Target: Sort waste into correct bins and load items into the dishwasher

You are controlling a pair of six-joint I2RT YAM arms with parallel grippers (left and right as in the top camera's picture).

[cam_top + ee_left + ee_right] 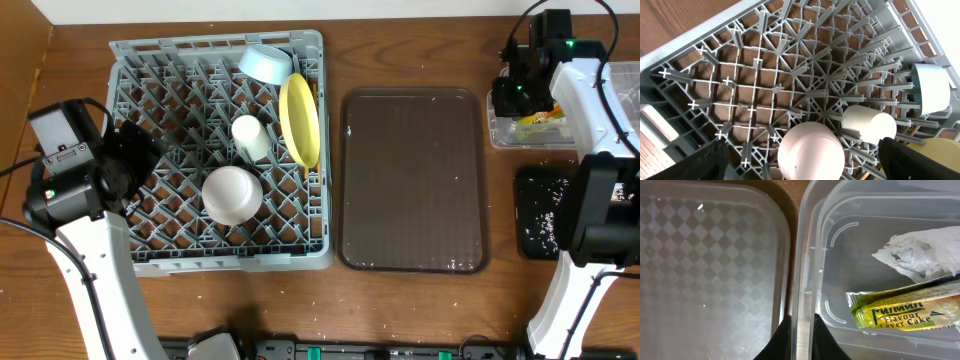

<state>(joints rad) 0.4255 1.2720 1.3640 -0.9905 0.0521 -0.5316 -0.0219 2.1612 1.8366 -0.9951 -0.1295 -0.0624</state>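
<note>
**Rack** (150, 230): left half of the tabletop (420, 40). Holds the blue bowl (266, 63) tipped at the far edge, the plate (299, 118) on edge along the right side, the cup (250, 137) lying on its side among the pegs, and the pink bowl (232, 194) upside down near the middle. Chopsticks not made out.

**Brown tray** (413, 180): between the rack and the bins, bare but for a few specks.

**Tub** (810, 245): far right, just beside the brown tray. Holds the wad (920, 255) and the wrapper (905, 312).

**Black tray** (530, 190): nearer than the tub, with crumbs (546, 226) scattered in it.

**Left fingers** (710, 162): spread wide, empty, above the rack near the pink bowl and the cup.

**Right fingers** (780, 342): closed on the tub's left wall, one inside and one outside.

**Hazards, as judged:**
- The tub is held by one thin wall only. A lift would likely tilt it away from the grip, so the wad and wrapper slide or fall out.
- The clear wall may flex and slip from the pinch, dropping the tub.
- A drag sideways may knock the brown tray or the black tray and scatter the crumbs.
- The left fingers, if lowered, may strike the pink bowl or roll the cup.
- The plate stands on edge, so a jolt to the rack may topple it.
</note>
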